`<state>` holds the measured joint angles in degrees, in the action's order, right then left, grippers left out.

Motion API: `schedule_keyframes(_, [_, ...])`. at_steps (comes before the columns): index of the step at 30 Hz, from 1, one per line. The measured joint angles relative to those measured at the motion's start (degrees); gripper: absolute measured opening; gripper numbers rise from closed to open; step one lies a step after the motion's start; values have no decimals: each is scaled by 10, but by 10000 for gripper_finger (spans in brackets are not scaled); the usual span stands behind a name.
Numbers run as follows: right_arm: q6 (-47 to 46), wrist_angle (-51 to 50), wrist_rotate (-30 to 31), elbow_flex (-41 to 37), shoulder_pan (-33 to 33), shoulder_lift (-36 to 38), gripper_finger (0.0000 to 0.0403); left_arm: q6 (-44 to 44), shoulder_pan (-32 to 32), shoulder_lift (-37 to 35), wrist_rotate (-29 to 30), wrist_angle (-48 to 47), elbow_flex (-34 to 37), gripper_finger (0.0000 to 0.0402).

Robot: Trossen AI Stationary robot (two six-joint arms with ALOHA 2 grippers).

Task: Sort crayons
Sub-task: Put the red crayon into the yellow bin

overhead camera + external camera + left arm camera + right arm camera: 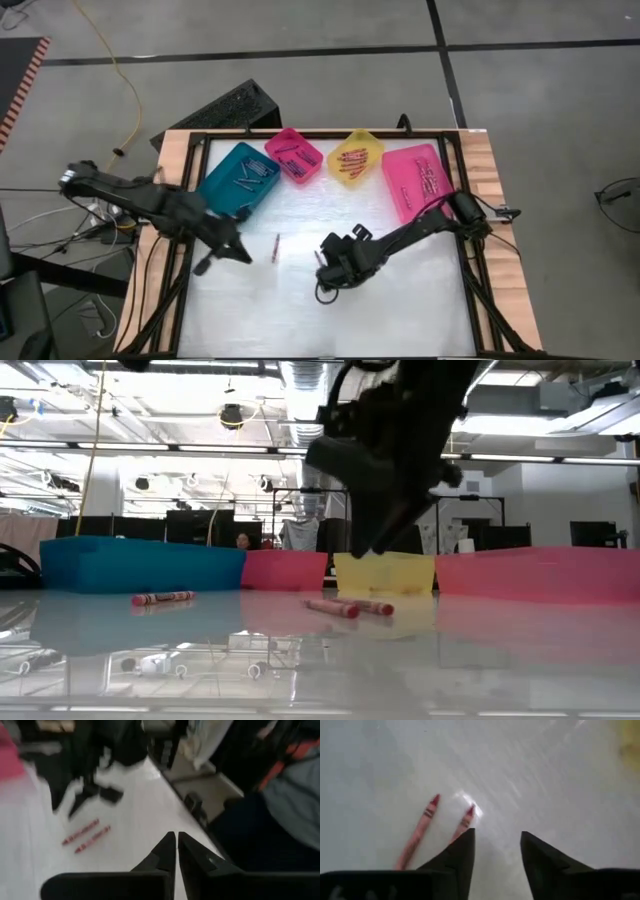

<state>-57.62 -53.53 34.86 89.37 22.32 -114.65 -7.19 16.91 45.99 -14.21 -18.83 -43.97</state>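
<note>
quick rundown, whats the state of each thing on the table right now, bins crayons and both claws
left claw: shut, empty, above the table near the teal bin
right claw: open, empty, just over two red crayons
two red crayons: lying loose, side by side on the table
lone red crayon: lying loose on the table, unsorted
teal bin: holds dark crayons
small pink bin: holds crayons
yellow bin: holds crayons
large pink bin: holds red crayons

Teal bin [240, 178], yellow bin [355, 158]

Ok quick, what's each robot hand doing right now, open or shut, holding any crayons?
Left end effector: shut, holding nothing, above the table.
Right end effector: open, empty, right by two red crayons on the table.
</note>
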Motion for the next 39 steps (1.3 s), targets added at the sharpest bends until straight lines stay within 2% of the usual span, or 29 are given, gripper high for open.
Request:
schedule_keyframes(6, [37,43,-51,-45,-25,10,216,-9,33,-94,75,0,0,44])
schedule_keyframes(11, [37,120,-72,-113,-32,46,234,-8,51,-136,126,-4,0,82])
schedule_keyframes(17, [36,210,-79,-211,-35,79,229,-9,53,-146,147,-33,0,114])
schedule_keyframes(24, [34,345,-52,-303,-34,83,228,-28,53,-126,149,-50,0,123])
schedule_keyframes(31, [11,347,-16,-327,-20,81,217,-36,53,-102,147,-49,0,123])
schedule_keyframes(39, [11,335,-6,-329,-15,80,152,-36,53,-76,147,-48,0,123])
